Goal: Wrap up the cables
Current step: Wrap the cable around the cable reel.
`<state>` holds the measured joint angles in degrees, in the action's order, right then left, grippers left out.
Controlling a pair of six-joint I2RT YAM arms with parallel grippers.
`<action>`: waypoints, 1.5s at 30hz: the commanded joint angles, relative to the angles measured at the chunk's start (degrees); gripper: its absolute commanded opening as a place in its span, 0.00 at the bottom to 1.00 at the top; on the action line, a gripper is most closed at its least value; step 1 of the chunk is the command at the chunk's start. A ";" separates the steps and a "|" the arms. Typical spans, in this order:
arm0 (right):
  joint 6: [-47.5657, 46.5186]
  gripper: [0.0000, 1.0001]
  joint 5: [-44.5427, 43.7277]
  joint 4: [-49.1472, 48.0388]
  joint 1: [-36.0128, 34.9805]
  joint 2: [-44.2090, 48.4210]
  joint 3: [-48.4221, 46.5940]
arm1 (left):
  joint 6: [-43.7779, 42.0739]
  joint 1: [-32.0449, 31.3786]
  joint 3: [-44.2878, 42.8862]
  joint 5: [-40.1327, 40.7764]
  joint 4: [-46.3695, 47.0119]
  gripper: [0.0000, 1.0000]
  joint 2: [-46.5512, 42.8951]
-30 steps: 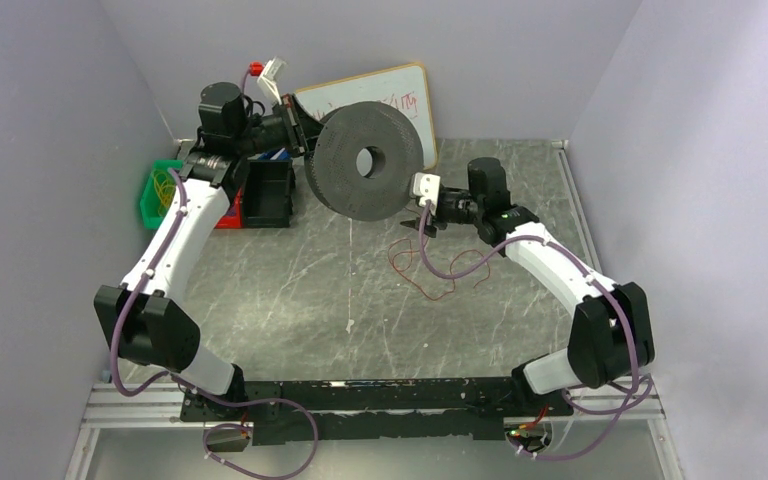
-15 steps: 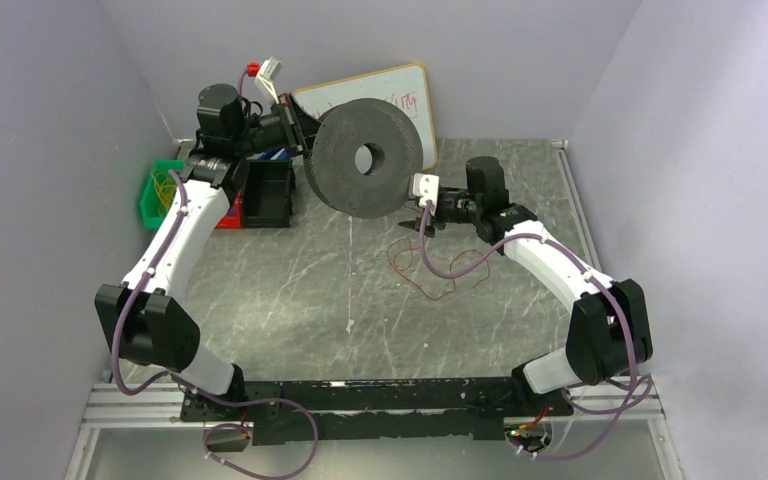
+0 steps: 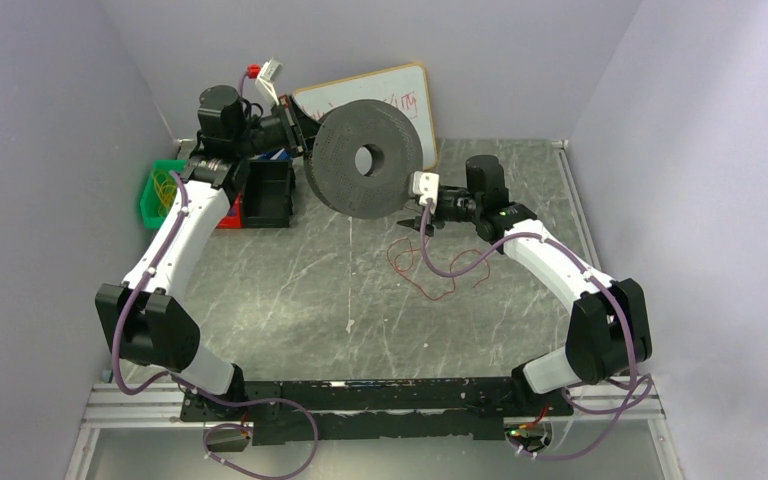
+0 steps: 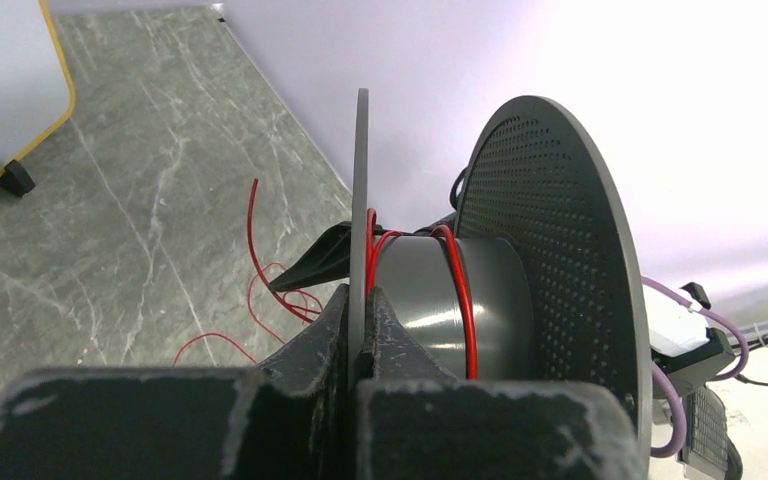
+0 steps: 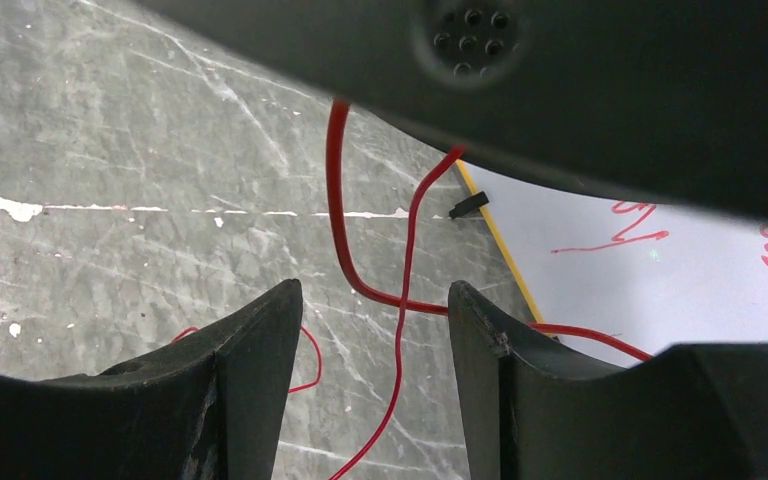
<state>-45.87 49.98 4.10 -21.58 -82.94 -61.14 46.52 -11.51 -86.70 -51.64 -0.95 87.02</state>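
Partway through the winding, by the look of it. Holding the black spool [image 3: 365, 160] up off the tabletop [image 3: 290, 290] at the far middle, in front of the whiteboard [image 3: 400, 95], by means of the left fingers [image 4: 345, 320], pinched fully shut on the thin rim of one flange. Carrying only a few turns of the red cable [image 4: 457, 290] on the grey hub, per the left wrist view. Leaving most of it loose in curls on the tabletop, just near and right of the spool, beneath the right arm. Reaching in under the spool's near-right edge with the right fingers [image 5: 260, 350], spread about halfway and gripping nothing. Straddling two red strands hanging down from the spool, apparently without touching either pad. Judged to be lining up for a fresh catch of the wire. Next, most likely: closing on one strand close to the hub, drawing it lightly taut, then leading it round between the two flanges or holding it steady against a turn of the spool. Calls for gentle tension to keep the laid turns from slipping, and for steering clear of the loose curls below.
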 commanded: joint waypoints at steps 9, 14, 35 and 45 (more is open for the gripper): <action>0.40 0.53 4.17 -0.84 -0.32 -0.57 -2.78 | 4.30 1.14 0.64 -1.41 6.71 0.03 -1.54; 3.09 0.49 4.26 -2.99 -0.30 -1.53 -3.34 | 6.23 1.22 1.06 -2.28 9.03 0.03 -1.53; 9.16 0.47 5.75 -7.35 0.40 0.09 -2.68 | 4.79 1.40 1.95 -0.59 7.74 0.03 -0.58; 4.50 0.00 5.39 3.41 -0.03 -3.29 -5.90 | 3.36 2.54 -0.29 1.78 5.76 0.03 -0.97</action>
<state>-39.07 54.11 2.57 -21.43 -85.43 -63.88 50.48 -9.72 -84.20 -51.59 3.14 87.09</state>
